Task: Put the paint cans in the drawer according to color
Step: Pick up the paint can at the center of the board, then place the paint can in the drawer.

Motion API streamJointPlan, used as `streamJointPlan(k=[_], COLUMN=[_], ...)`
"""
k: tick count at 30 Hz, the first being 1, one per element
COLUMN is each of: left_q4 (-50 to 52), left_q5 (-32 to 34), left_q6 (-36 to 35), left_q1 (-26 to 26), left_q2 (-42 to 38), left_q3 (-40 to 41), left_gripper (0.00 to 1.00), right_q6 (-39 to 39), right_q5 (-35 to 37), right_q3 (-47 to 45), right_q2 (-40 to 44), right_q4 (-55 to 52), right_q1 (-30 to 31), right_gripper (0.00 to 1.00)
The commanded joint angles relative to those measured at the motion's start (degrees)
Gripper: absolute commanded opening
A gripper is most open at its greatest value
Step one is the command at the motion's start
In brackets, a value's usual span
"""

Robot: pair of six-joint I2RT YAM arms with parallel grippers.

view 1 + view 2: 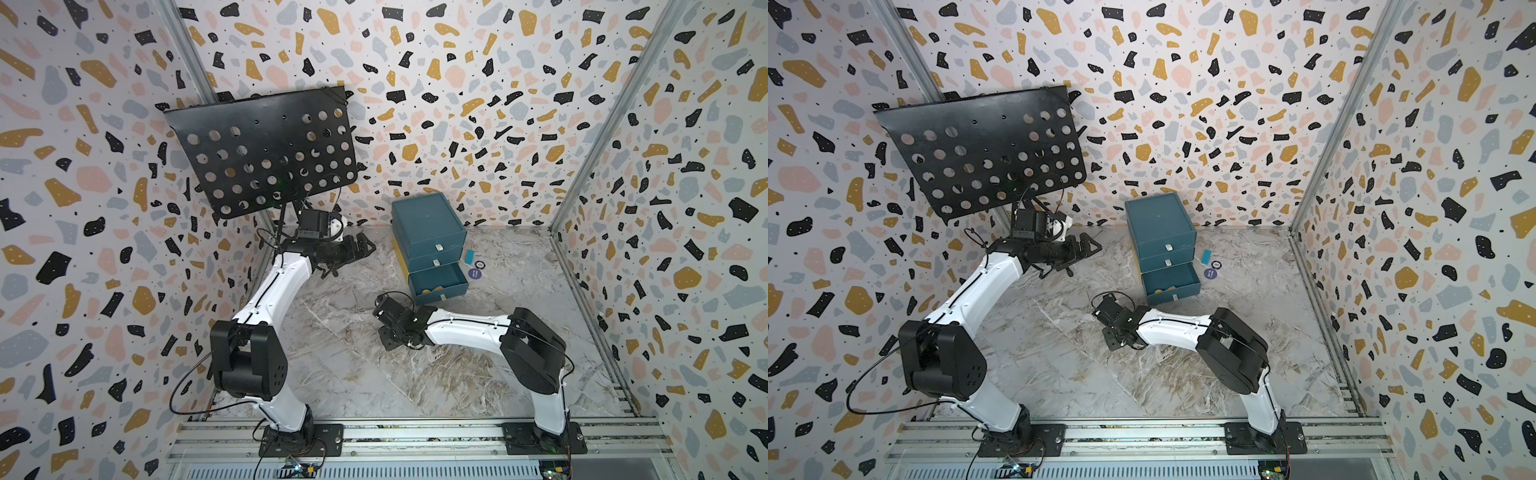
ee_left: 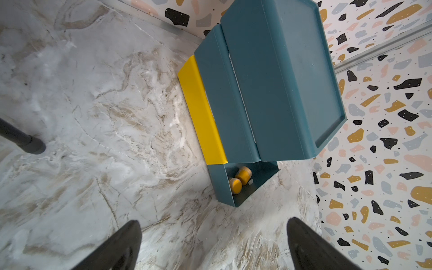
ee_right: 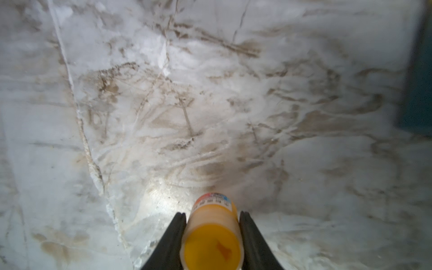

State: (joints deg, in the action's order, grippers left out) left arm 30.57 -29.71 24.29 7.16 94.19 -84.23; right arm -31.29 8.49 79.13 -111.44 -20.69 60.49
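The right gripper (image 3: 212, 214) is clamped on a small yellow-orange round-lidded paint jar (image 3: 211, 240), one black finger against each side, over the marble-patterned tabletop (image 3: 163, 93). A sticker (image 3: 214, 202) on the jar's far end shows red and blue bands and small print too blurred to read. The left gripper (image 2: 214, 222) hangs spread wide near the teal three-drawer cabinet (image 1: 428, 224). The cabinet's open bottom drawer (image 2: 219, 184) holds two similar jars (image 2: 235, 185). A dark round disc (image 1: 474, 273) beside the cabinet bears pale, unreadable writing.
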Motion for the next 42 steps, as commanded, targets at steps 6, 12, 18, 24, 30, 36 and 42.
streamJointPlan(k=[6, 12, 18, 24, 30, 36, 42], left_q4=[-2.09, -1.95, -2.0, -2.09, -3.74, 0.45, -0.11], left_q5=[-1.15, -1.74, -1.91, -2.34, -4.07, -1.06, -0.96], left_q6=[0.09, 0.14, 0.15, 0.32, 2.45, 3.05, 7.44], left_q1=[-0.29, -0.24, -0.28, -0.22, 0.32, 4.61, 7.92], left_q2=[-1.38, -0.85, -0.44, 0.11, 1.12, 5.54, 11.5], left_q3=[0.71, 0.54, 0.49, 0.38, -0.23, -9.23, -19.85], left_gripper=[1.0, 1.0, 1.0, 1.0, 1.0, 1.0, 1.0], right_q6=[3.73, 5.88, 7.07, 8.09, 8.9, 9.97, 9.65], right_q5=[3.19, -0.35, -3.31, -3.57, -3.26, -1.81, 0.53], right_q3=[-0.76, 1.95, 4.61, 8.01, 10.18, 4.39, -7.1], right_q2=[11.22, 10.1, 5.23, 0.27, -2.71, 4.42, 18.88], right_q4=[-1.02, -0.66, 2.27, 3.31, 2.32, 4.05, 6.09], right_q1=[-6.65, -16.06, -21.03, -22.6, -22.7, -22.7, -23.58], right_gripper=[0.25, 0.27, 0.28, 0.3, 0.53, 0.63, 0.6])
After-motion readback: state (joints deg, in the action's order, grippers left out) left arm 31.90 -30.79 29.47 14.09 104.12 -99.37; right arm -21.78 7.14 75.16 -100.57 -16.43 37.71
